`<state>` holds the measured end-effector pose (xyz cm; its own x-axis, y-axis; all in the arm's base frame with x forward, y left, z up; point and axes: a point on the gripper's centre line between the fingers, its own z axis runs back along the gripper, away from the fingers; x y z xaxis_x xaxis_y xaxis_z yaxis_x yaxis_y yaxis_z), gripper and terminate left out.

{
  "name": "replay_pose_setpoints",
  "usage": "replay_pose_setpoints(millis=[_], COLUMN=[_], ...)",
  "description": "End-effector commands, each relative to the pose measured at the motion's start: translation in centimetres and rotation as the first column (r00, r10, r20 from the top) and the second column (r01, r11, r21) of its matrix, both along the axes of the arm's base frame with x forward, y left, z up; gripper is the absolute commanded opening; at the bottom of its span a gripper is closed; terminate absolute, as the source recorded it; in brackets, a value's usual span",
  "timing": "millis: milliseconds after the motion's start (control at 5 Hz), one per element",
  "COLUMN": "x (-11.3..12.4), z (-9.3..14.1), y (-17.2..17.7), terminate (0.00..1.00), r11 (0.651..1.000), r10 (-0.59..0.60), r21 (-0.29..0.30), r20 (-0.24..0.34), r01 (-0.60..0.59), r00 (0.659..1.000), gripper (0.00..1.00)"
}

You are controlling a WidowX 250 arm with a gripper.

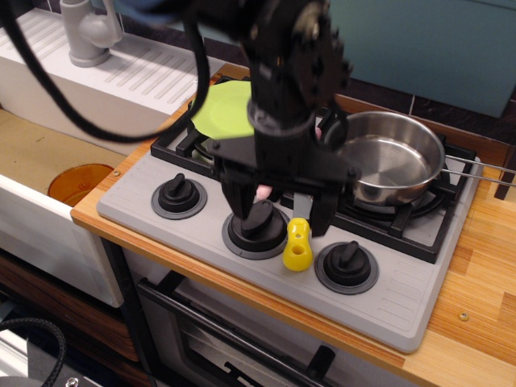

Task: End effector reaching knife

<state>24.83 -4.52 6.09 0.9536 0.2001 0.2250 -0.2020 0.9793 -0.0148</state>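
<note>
The two prongs (pixel 322 216) of the gripper (pixel 280 216) stand wide apart and hold nothing, hanging low over the stove (pixel 387 290). A steel pan (pixel 393 156) sits on the right burner, a green plate (pixel 224 107) at the back left. The knife (pixel 297 239) lies between the middle and right knobs, just beside the right prong.

Glossy yellow plastic knife (pixel 297 245), shiny steel pan (pixel 393 161), seemingly matt grey stovetop (pixel 403 294).
</note>
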Motion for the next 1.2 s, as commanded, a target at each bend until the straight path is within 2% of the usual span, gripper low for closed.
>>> replay_pose_setpoints(millis=[0,400,800,1000], x=[-0.5,-1.3,-0.9,-0.6], z=[-1.6,-2.9,-3.6,-3.8], y=[0.7,0.7,0.5,0.6], terminate=[0.0,0.0,0.0,1.0], r11=[1.0,0.999,0.999,0.999], r10=[0.014,0.041,0.039,0.031], r21=[-0.014,-0.017,-0.016,-0.018], r20=[0.045,0.064,0.077,0.083], r01=[-0.013,-0.04,-0.038,-0.03], r00=[0.999,0.997,0.996,0.996], gripper=[1.0,1.0,1.0,1.0])
